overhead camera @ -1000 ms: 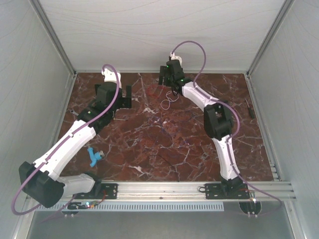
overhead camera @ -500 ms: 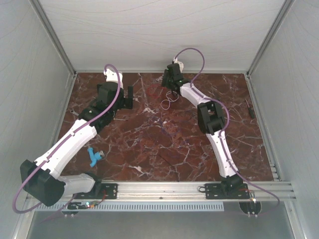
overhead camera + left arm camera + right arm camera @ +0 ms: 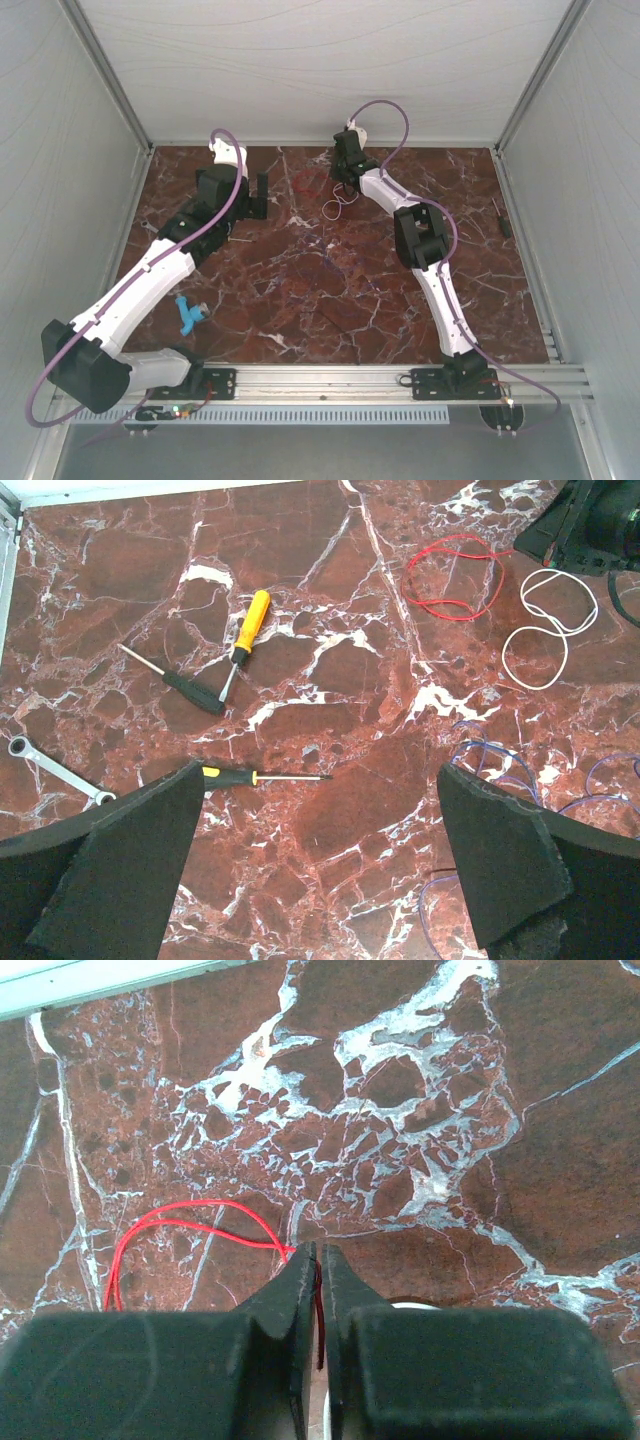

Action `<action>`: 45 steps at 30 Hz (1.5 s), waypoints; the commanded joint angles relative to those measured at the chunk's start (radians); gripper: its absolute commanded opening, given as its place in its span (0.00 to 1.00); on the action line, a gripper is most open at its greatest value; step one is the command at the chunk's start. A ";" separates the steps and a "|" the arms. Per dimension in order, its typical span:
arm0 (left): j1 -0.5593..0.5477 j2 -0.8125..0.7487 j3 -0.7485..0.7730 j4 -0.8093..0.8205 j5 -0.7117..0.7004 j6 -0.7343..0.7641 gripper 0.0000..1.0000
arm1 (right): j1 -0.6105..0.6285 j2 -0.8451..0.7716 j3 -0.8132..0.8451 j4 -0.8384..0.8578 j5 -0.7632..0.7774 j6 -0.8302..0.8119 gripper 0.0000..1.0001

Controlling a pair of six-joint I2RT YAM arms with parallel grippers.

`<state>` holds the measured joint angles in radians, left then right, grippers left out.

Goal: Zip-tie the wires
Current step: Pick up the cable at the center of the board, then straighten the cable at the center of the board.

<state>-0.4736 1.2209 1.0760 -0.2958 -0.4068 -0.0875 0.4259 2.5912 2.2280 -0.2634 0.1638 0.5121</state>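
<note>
Now the right black two-finger gripper point(image 3: 318, 1260), whose elbow has swung leftward at the far side of the red-brown marble table point(image 3: 300, 290), pinches the thin red wire loop point(image 3: 240, 1237) between shut jaws, just beside the whitish wire loops point(image 3: 545, 630), so gathering begins, while the left black gripper point(image 3: 320, 770) hovers wide open nearby.

Top view: bright, even, diffuse light. The white walls point(image 3: 60, 200) are near blown out, shadows under the arms on the dark marble table point(image 3: 300, 300) are soft and faint, and the wires point(image 3: 333, 207) resolve only as bare threads. Left wrist view: sharp and evenly lit, left gripper's fingers point(image 3: 120, 870) near-featureless black. Right wrist view: softer, bluish cast on the pale veins, right gripper's fingers point(image 3: 285, 1300) slightly blurred near the lens, top-left strip overexposed.
</note>
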 commanded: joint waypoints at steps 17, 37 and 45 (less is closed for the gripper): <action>0.004 -0.005 0.010 0.027 0.026 -0.008 0.99 | 0.015 -0.185 0.058 0.057 -0.037 -0.126 0.00; 0.004 -0.062 -0.032 0.097 0.059 0.004 0.99 | 0.116 -0.545 -0.022 0.151 -0.077 -0.213 0.00; 0.053 -0.144 -0.077 0.165 0.149 -0.037 0.96 | 0.129 -0.688 -0.110 0.157 -0.147 -0.236 0.00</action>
<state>-0.4553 1.1347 1.0050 -0.2344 -0.3367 -0.0921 0.5457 2.0106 2.1635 -0.1452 0.0612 0.3065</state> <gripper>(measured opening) 0.969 0.005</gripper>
